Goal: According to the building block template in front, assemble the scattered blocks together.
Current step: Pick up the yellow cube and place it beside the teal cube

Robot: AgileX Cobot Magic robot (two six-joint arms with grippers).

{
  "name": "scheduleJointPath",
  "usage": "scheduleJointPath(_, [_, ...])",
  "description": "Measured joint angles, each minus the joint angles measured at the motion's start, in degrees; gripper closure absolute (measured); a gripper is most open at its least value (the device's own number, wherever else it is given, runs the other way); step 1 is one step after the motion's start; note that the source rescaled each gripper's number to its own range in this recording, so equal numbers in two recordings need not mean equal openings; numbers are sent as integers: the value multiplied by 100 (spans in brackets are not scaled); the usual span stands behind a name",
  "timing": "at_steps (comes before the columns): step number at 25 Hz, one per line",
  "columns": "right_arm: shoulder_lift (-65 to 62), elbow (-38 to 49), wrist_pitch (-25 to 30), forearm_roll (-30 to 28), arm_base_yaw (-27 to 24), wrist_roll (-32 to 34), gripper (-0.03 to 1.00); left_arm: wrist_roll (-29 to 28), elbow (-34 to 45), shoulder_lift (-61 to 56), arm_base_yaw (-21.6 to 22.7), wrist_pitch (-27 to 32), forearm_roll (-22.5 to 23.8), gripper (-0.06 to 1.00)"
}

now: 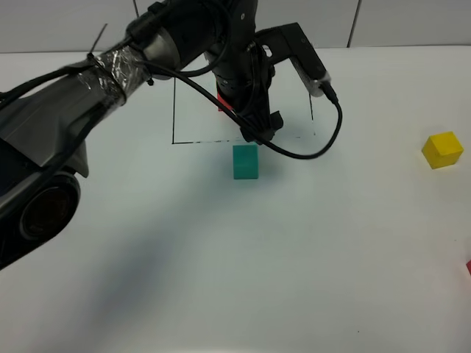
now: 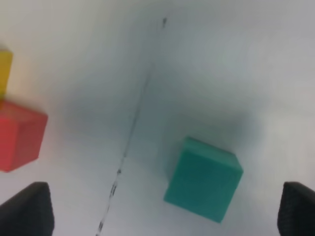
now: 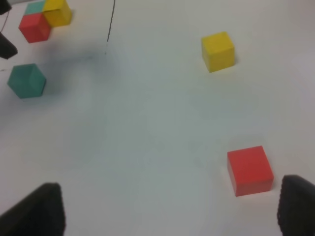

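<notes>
The teal cube (image 1: 246,162) of the scattered blocks rests on the white table just outside the near line of the black frame (image 1: 174,110). My left gripper (image 1: 259,134) hangs just above and behind it. In the left wrist view the jaws stand wide, and the teal cube (image 2: 203,179) sits loose well below the fingertips (image 2: 27,209), touched by neither. The building block template (image 3: 44,17) shows its teal, yellow and red cubes; the arm hides most of it from above. The yellow cube (image 1: 442,149) and red cube (image 3: 250,170) lie far right. My right gripper (image 3: 167,211) is open and empty.
The left arm, with its foil-wrapped link (image 1: 110,70) and looping black cable (image 1: 324,143), stretches from the left edge over the drawn frame. The red cube (image 1: 468,266) sits at the right border of the high view.
</notes>
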Motion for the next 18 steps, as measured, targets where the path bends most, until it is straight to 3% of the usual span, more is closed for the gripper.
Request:
scheduleJointPath(9, [0,0,0,0,0,0,22,-933,52,-578,829,383,41,-6])
scheduleJointPath(18, [0,0,0,0,0,-5,22,-1564,52,-1081,1381,619,168,-3])
